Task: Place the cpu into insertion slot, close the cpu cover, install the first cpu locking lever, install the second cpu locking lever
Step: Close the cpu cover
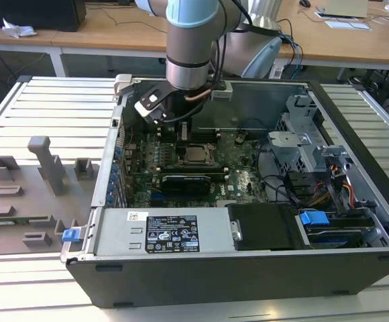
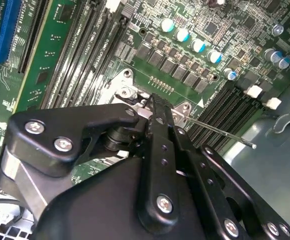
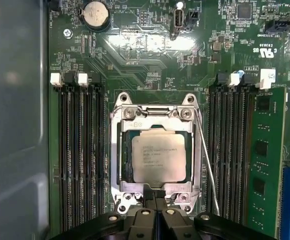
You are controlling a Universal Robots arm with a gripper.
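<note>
Exterior view: the claw (image 1: 183,133) hangs low inside the open computer case (image 1: 208,272), with the chip (image 1: 196,155) at its 5 o'clock. First wrist view: the chip sits in its socket (image 3: 127,165) under the lowered cover (image 3: 116,155), the claw is pressed together at the frame's edge, and one thin lever (image 3: 208,170) stands loose. Second wrist view: the tip is held above that edge, so the lever is not yet caught, and it calls for a sure catch on slim wire.

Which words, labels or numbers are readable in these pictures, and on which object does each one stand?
No text can be quoted with confidence.
cpu: faint lines of print on its metal top, too small to read.
motherboard: white markings beside many parts, too small to read.
black label on the grey box at the case front: white print and symbols, too small to read.
</note>
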